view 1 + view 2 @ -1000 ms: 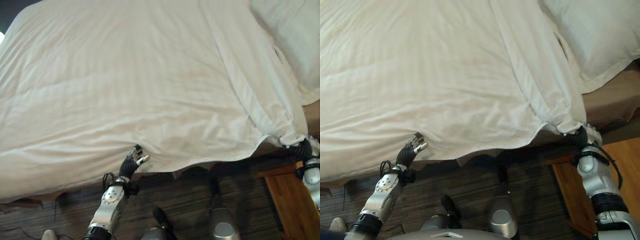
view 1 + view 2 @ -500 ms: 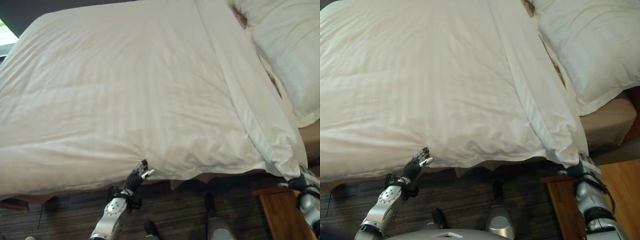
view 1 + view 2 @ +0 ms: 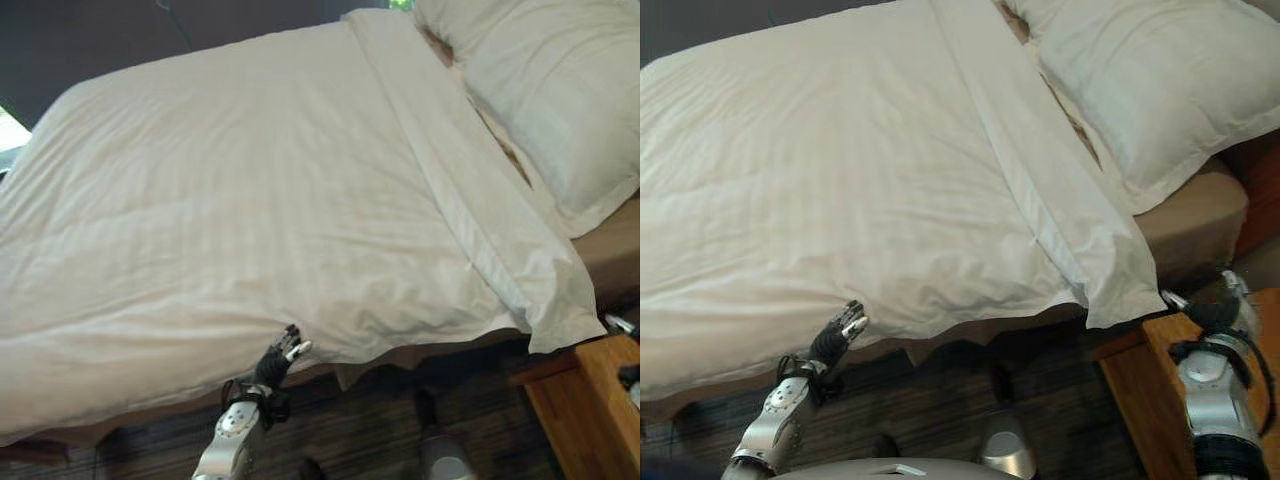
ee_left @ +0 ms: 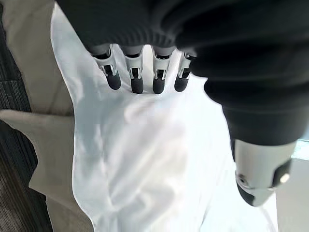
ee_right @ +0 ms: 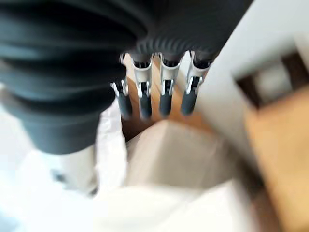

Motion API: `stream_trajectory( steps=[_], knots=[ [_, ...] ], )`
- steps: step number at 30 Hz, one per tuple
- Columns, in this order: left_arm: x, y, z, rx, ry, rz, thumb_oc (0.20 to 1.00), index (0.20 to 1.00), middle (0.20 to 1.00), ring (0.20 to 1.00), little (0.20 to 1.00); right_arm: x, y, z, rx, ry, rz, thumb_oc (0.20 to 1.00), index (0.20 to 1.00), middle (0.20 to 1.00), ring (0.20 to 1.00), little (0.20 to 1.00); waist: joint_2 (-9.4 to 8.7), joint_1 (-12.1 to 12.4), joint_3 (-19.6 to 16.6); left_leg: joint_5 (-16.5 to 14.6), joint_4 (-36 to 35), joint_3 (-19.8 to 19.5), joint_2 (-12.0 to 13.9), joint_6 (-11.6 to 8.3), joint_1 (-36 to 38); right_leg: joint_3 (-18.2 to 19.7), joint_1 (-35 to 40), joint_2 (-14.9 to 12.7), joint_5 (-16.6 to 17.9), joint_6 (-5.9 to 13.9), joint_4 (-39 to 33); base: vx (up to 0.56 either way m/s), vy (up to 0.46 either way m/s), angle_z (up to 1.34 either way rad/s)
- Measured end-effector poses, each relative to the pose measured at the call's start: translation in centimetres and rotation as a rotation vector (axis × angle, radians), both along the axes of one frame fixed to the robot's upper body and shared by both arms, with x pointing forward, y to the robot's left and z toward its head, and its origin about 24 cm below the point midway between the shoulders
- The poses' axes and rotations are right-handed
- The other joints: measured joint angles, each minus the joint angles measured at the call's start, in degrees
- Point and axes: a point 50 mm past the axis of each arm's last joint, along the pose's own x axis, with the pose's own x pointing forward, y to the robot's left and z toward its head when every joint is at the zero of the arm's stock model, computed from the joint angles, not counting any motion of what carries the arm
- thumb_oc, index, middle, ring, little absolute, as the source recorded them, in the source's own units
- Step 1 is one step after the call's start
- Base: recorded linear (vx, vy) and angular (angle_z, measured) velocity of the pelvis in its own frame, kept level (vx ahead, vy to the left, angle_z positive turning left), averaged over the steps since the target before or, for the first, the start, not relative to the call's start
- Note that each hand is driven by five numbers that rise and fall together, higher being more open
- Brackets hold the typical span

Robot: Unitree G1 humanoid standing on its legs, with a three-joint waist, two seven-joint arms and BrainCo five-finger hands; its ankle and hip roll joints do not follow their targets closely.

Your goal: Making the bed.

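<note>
Left wrist view shows you the left hand (image 4: pixel 145 72) with its fingers (image 4: pixel 136 79) straight and spread, thumb apart, grasping nothing; past the fingertips lies the white duvet (image 4: pixel 145 159), whose hem hangs over the tan sheet (image 4: pixel 48 130). From the head camera you see that hand at the near edge of the bed, fingertips just at the duvet's hanging hem; whether they touch the cloth you cannot tell. The right hand (image 3: pixel 1210 312) is released too: in its own wrist view the fingers (image 5: pixel 164 99) hang straight, holding nothing, though that view is smeared and the cloth beneath is hard to make out. You see this hand just beside the duvet's near right corner, apart from it, above the wooden nightstand (image 3: pixel 1150 400), which is cut off at the frame's edge. The duvet (image 3: pixel 250 220) lies spread over the mattress, its folded-back top band running across the bed alongside the white pillow (image 3: pixel 540 90) at the head of the bed; the pillow is partly cut off.
</note>
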Motion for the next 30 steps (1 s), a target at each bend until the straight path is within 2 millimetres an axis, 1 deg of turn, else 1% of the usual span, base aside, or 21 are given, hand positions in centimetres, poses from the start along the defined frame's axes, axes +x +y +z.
stream_trajectory(
  steps=[1, 2, 4, 6, 7, 9, 12, 14, 15, 17, 18, 19, 21, 23, 24, 25, 26, 27, 28, 29, 30],
  knots=[
    [0.4, 0.1, 0.1, 0.002, 0.002, 0.003, 1.000, 1.000, 1.000, 1.000, 1.000, 1.4, 1.6, -0.2, 0.209, -0.134, 0.053, 0.200, 0.200, 0.200, 0.200, 0.200, 0.80, 0.44, -0.48, -0.01, 0.00, 0.00, 0.15, -0.01, -0.17, 0.26, -0.23, 0.19, 0.01, 0.00, 0.09, 0.07, -0.015, -0.19],
    [0.7, 0.4, 0.0, -0.012, 0.012, 0.019, 1.000, 1.000, 1.000, 1.000, 1.000, 3.1, 3.4, 0.3, 0.461, -0.336, 0.109, 0.200, 0.200, 0.200, 0.200, 0.200, 0.44, -0.48, -0.59, -0.02, -0.01, 0.09, 0.28, -0.02, -0.51, 0.35, -0.82, 0.44, 0.07, -0.06, 0.03, 0.03, -0.019, -0.16],
    [1.2, 0.1, 0.1, -0.029, 0.014, 0.020, 1.000, 1.000, 1.000, 1.000, 1.000, 4.4, 5.5, 0.4, 0.680, -0.491, 0.182, 0.200, 0.200, 0.200, 0.200, 0.200, 0.55, -0.77, -0.60, 0.01, 0.00, -0.12, 0.30, 0.01, -0.50, 0.09, -0.73, 0.46, 0.37, -0.46, 0.20, 0.03, -0.019, 0.00],
    [1.1, -0.2, 0.1, -0.039, 0.013, -0.003, 1.000, 1.000, 1.000, 1.000, 1.000, 4.8, 5.9, 0.8, 0.775, -0.580, 0.216, 0.200, 0.200, 0.200, 0.200, 0.200, 0.87, 0.83, -0.62, 0.30, 0.00, -0.40, 0.21, 0.39, -0.61, -0.39, -0.68, 0.33, 0.30, -0.58, 0.12, 0.03, -0.023, 0.10],
    [0.6, -0.3, -0.2, -0.052, 0.026, -0.007, 1.000, 1.000, 1.000, 1.000, 1.000, 5.1, 5.9, 1.5, 0.820, -0.653, 0.218, 0.200, 0.200, 0.200, 0.200, 0.200, 0.97, 1.30, -0.55, 0.33, 0.01, -0.63, 0.12, 0.42, -0.73, -0.66, -0.53, 0.19, 0.27, -0.64, 0.08, 0.00, -0.026, 0.09],
    [-0.1, -0.3, -0.6, -0.086, 0.044, -0.008, 1.000, 1.000, 1.000, 1.000, 1.000, 6.1, 6.1, 3.2, 0.835, -0.759, 0.237, 0.200, 0.200, 0.200, 0.200, 0.200, 1.34, 1.57, -0.27, 0.52, 0.01, -1.02, -0.04, 0.25, -0.85, -1.01, -0.40, 0.05, 0.28, -0.56, -0.01, -0.04, -0.020, 0.09],
    [-0.2, -0.6, -0.7, -0.092, 0.045, -0.035, 1.000, 1.000, 1.000, 1.000, 1.000, 7.2, 5.9, 6.1, 0.815, -0.882, 0.273, 0.200, 0.200, 0.200, 0.200, 0.200, 2.38, 1.38, 0.45, 0.78, 0.04, -2.10, -0.19, 0.33, -1.61, -2.15, -0.46, -0.08, 0.10, -0.48, 0.05, -0.05, 0.000, 0.17],
    [0.0, -1.1, -0.5, -0.095, 0.028, -0.058, 1.000, 1.000, 1.000, 1.000, 1.000, 8.2, 5.8, 8.9, 0.789, -0.969, 0.308, 0.200, 0.200, 0.200, 0.200, 0.200, 3.83, 2.53, 1.61, 0.89, 0.04, -2.16, -0.39, 0.32, -1.93, -2.26, -0.73, -0.49, 0.10, -0.45, 0.04, -0.10, 0.008, 0.11],
    [0.1, -1.3, -0.4, -0.113, 0.020, -0.056, 1.000, 1.000, 1.000, 1.000, 1.000, 8.8, 5.8, 10.5, 0.773, -1.007, 0.329, 0.200, 0.200, 0.200, 0.200, 0.200, 5.18, 2.83, 2.33, 0.94, 0.02, -2.48, -0.52, 0.40, -2.59, -2.46, -0.97, -0.74, 0.08, -0.44, 0.02, -0.12, 0.011, 0.10],
    [0.3, -1.5, -0.2, -0.125, 0.004, -0.056, 1.000, 1.000, 1.000, 1.000, 1.000, 9.5, 5.4, 12.8, 0.737, -1.048, 0.345, 0.200, 0.200, 0.200, 0.200, 0.200, 6.76, 3.07, 3.25, 0.94, 0.02, -2.54, -0.86, 0.46, -3.85, -2.46, -2.28, -0.83, 0.10, -0.47, 0.16, -0.11, 0.008, 0.07],
    [0.7, -1.6, 0.1, -0.124, -0.011, -0.063, 1.000, 1.000, 1.000, 1.000, 1.000, 9.9, 4.5, 14.1, 0.706, -1.056, 0.327, 0.200, 0.200, 0.200, 0.200, 0.200, 7.76, 3.43, 4.23, 1.17, 0.04, -2.61, -1.07, 0.71, -4.83, -2.48, -3.18, -1.05, 0.47, -0.28, 0.24, -0.09, -0.014, 0.04],
    [0.8, -1.7, 0.1, -0.124, -0.014, -0.067, 1.000, 1.000, 1.000, 1.000, 1.000, 10.0, 3.9, 14.5, 0.692, -1.055, 0.307, 0.200, 0.200, 0.200, 0.200, 0.200, 8.26, 3.71, 4.93, 1.35, 0.04, -2.59, -1.31, 0.94, -5.14, -2.48, -3.47, -1.16, 0.59, -0.22, 0.25, -0.09, -0.011, 0.03],
    [1.3, -2.0, 0.6, -0.124, -0.039, -0.080, 1.000, 1.000, 1.000, 1.000, 1.000, 10.1, 2.4, 14.5, 0.673, -1.031, 0.242, 0.200, 0.200, 0.200, 0.200, 0.200, 9.47, 4.08, 6.70, 1.84, 0.13, -2.51, -1.81, 1.21, -6.54, -2.46, -5.00, -1.51, 0.89, -0.27, 0.25, -0.06, 0.011, -0.01],
    [1.8, -2.1, 0.9, -0.122, -0.058, -0.084, 1.000, 1.000, 1.000, 1.000, 1.000, 10.1, 1.8, 13.3, 0.695, -0.993, 0.195, 0.200, 0.200, 0.200, 0.200, 0.200, 9.93, 3.86, 8.39, 1.99, 0.31, -2.37, -1.89, 1.26, -6.98, -2.35, -5.56, -1.67, 1.10, -0.21, 0.26, -0.01, 0.024, -0.01],
    [2.3, -2.2, 1.3, -0.121, -0.074, -0.087, 1.000, 1.000, 1.000, 1.000, 1.000, 10.0, 1.5, 11.5, 0.716, -0.934, 0.150, 0.200, 0.200, 0.200, 0.200, 0.200, 10.56, 3.58, 9.75, 1.98, 0.12, -2.24, -2.10, 1.25, -7.22, -2.27, -5.79, -1.89, 1.14, -0.18, 0.26, 0.00, 0.059, -0.01],
    [2.4, -2.2, 1.3, -0.121, -0.078, -0.087, 1.000, 1.000, 1.000, 1.000, 1.000, 10.0, 1.4, 11.1, 0.722, -0.930, 0.142, 0.200, 0.200, 0.200, 0.200, 0.200, 10.76, 3.48, 10.02, 1.99, 0.20, -2.33, -2.26, 1.26, -7.32, -2.32, -5.82, -1.91, 1.13, -0.17, 0.26, -0.02, 0.050, 0.01],
    [2.4, -2.0, 1.4, -0.120, -0.081, -0.078, 1.000, 1.000, 1.000, 1.000, 1.000, 9.8, 1.8, 10.3, 0.745, -0.944, 0.151, 0.200, 0.200, 0.200, 0.200, 0.200, 10.93, 2.67, 10.68, 1.99, 0.33, -2.37, -2.26, 1.26, -7.37, -2.24, -5.89, -2.00, 1.08, -0.12, 0.25, 0.00, 0.000, 0.00],
    [2.4, -1.8, 1.4, -0.118, -0.082, -0.069, 1.000, 1.000, 1.000, 1.000, 1.000, 9.8, 2.1, 10.5, 0.751, -0.961, 0.165, 0.200, 0.200, 0.200, 0.200, 0.200, 10.93, 2.39, 10.81, 1.98, 0.29, -2.34, -2.24, 1.26, -7.37, -2.24, -5.89, -2.03, 1.08, -0.12, 0.26, 0.00, 0.000, 0.00],
    [2.6, -1.7, 1.5, -0.118, -0.085, -0.064, 1.000, 1.000, 1.000, 1.000, 1.000, 9.8, 2.1, 9.8, 0.757, -0.941, 0.159, 0.200, 0.200, 0.200, 0.200, 0.200, 10.75, 1.83, 10.93, 1.93, 0.25, -2.16, -2.32, 1.18, -7.32, -2.13, -5.93, -2.07, 0.93, 0.06, 0.26, 0.00, 0.000, 0.00],
    [2.6, -1.6, 1.5, -0.116, -0.085, -0.057, 1.000, 1.000, 1.000, 1.000, 1.000, 9.7, 2.0, 9.8, 0.760, -0.946, 0.160, 0.200, 0.200, 0.200, 0.200, 0.200, 10.72, 1.77, 10.96, 1.94, 0.33, -2.31, -2.40, 1.20, -7.22, -2.19, -5.70, -2.02, 0.90, 0.08, 0.25, -0.01, -0.003, 0.03],
    [3.0, -1.2, 1.5, -0.119, -0.088, -0.034, 1.000, 1.000, 1.000, 1.000, 1.000, 9.4, 2.1, 8.5, 0.780, -0.934, 0.155, 0.200, 0.200, 0.200, 0.200, 0.200, 10.18, 1.27, 11.17, 1.89, 0.33, -2.28, -2.27, 1.13, -7.14, -2.08, -5.65, -1.83, 0.78, 0.14, 0.25, -0.02, -0.031, 0.01]
  ],
)
